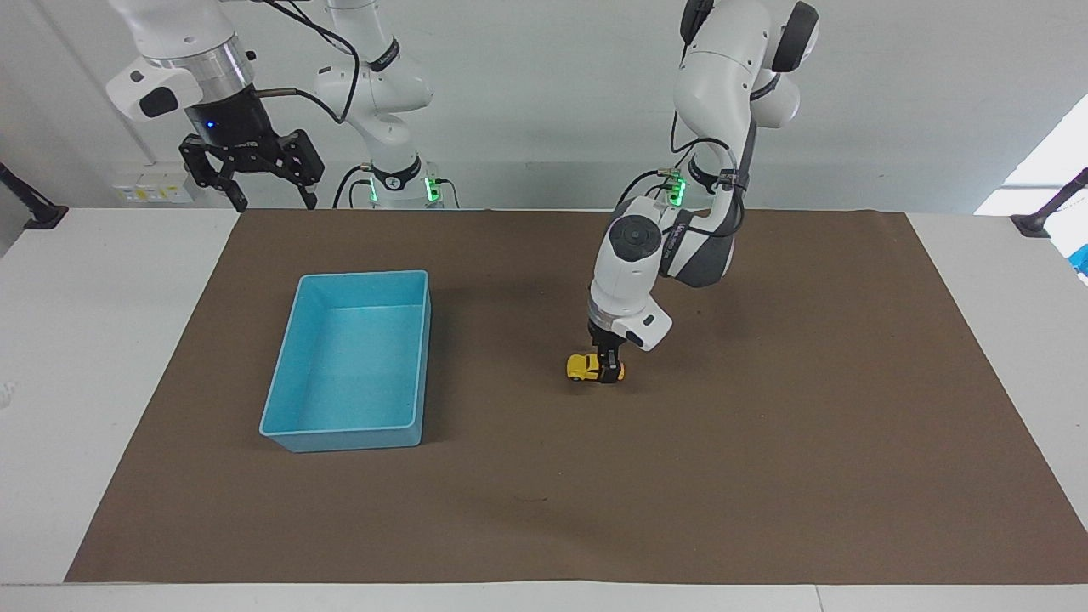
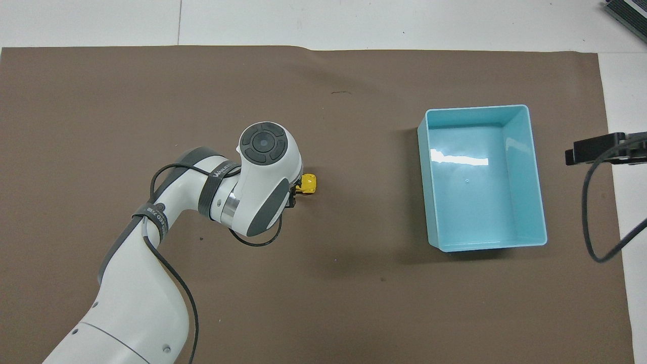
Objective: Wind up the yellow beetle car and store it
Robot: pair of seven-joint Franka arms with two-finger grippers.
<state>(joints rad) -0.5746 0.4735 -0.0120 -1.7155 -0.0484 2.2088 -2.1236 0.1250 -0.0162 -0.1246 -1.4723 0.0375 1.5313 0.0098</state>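
The yellow beetle car (image 1: 583, 366) (image 2: 309, 183) stands on its wheels on the brown mat near the table's middle. My left gripper (image 1: 608, 371) points straight down and is closing on the end of the car toward the left arm's end of the table. In the overhead view the left wrist covers that gripper and most of the car. The light-blue tray (image 1: 289, 433) (image 2: 536, 172) lies toward the right arm's end, with nothing in it. Up above the mat's corner beside the right arm's base, my right gripper (image 1: 269, 201) hangs open and waits.
The brown mat (image 1: 765, 476) (image 2: 101, 101) covers most of the white table. A black cable and part of the right arm's hand (image 2: 596, 149) show at the overhead view's edge next to the tray.
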